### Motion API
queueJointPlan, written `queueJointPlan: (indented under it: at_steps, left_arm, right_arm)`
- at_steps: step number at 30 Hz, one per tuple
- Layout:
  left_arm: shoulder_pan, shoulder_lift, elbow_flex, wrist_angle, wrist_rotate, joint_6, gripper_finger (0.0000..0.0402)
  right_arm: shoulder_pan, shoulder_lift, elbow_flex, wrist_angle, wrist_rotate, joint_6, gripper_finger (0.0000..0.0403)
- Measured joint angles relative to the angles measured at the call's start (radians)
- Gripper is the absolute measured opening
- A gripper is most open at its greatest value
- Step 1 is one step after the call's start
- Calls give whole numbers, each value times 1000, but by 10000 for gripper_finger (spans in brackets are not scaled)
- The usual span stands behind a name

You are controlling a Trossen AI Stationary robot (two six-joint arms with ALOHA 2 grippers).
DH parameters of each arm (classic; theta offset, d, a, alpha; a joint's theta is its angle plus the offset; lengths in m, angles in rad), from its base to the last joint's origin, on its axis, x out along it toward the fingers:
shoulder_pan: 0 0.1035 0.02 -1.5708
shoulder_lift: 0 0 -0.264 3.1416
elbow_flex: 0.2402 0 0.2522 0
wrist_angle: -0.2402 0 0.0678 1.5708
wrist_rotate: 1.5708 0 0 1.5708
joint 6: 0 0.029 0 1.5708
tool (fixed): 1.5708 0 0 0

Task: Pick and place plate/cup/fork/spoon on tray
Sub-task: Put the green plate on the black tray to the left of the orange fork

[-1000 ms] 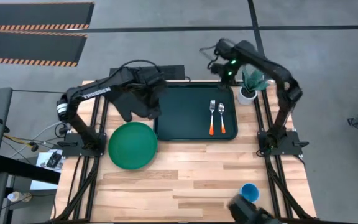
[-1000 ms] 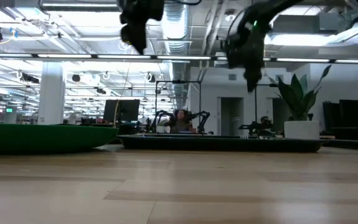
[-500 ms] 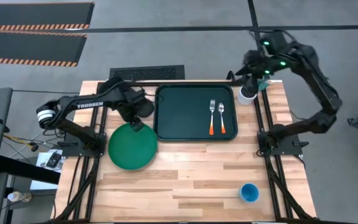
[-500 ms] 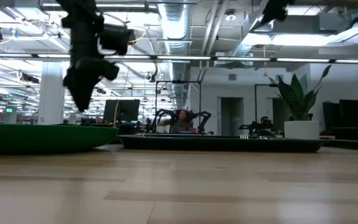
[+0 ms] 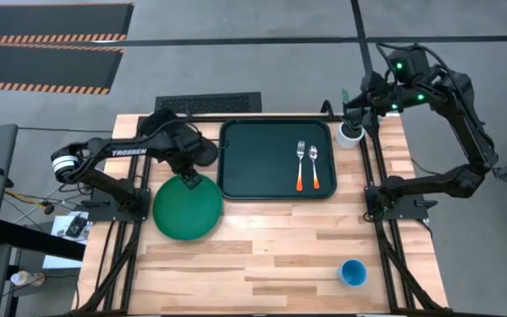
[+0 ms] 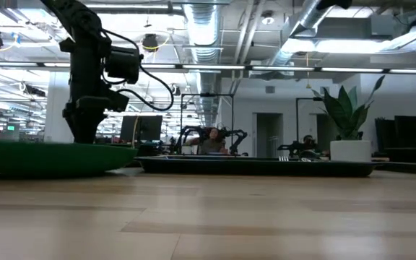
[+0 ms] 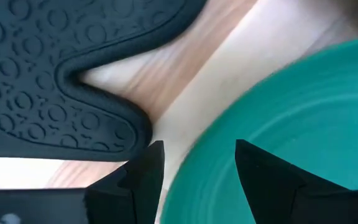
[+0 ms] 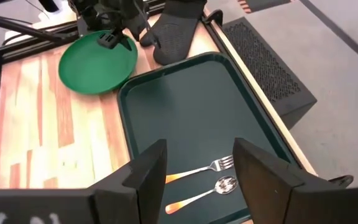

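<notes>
— What lies closest to the front edge of the wooden bench (image 5: 280, 255)?

— The small round blue cup (image 5: 352, 272), alone near the front right corner, well apart from all the rest.

— And next?

— The round flat green plate (image 5: 187, 206) with a raised rim, on the left half of the bench, just beside the left edge of the large dark green-black rectangular tray (image 5: 262, 163). The left hand (image 5: 191, 179) is down at the far rim of the plate. In the left wrist view its two dark fingers (image 7: 143, 180) are spread, one on each side of the rim, and not clenched on it.

— What does the tray carry?

— The slim fork (image 5: 300, 165) with silver tines and orange handle, and just beside it the spoon (image 5: 313, 165) with a round silver bowl and orange handle. Both lie in the right part, handles to the front.

— And farther back?

— A black oven mitt (image 5: 192, 145) near the far left corner. The right hand (image 5: 350, 104) hangs above the far right corner, beside a white pot with a green plant (image 5: 350, 134); its fingers are apart and it holds nothing.
</notes>
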Motion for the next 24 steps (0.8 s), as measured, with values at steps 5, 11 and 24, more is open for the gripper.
queueJointPlan:
  at_steps: [5, 11, 24]
  left_arm:
    - [-4, 0, 44, -12, 70, 14, 183]
    - [10, 0, 51, -13, 5, 116, 183]
    - [56, 2, -68, 59, 66, 127, 166]
  right_arm:
    - [0, 8, 0, -24, 0, 0, 205]
    - [0, 9, -30, -18, 1, 0, 204]
    - [0, 6, -66, -28, 1, 22, 200]
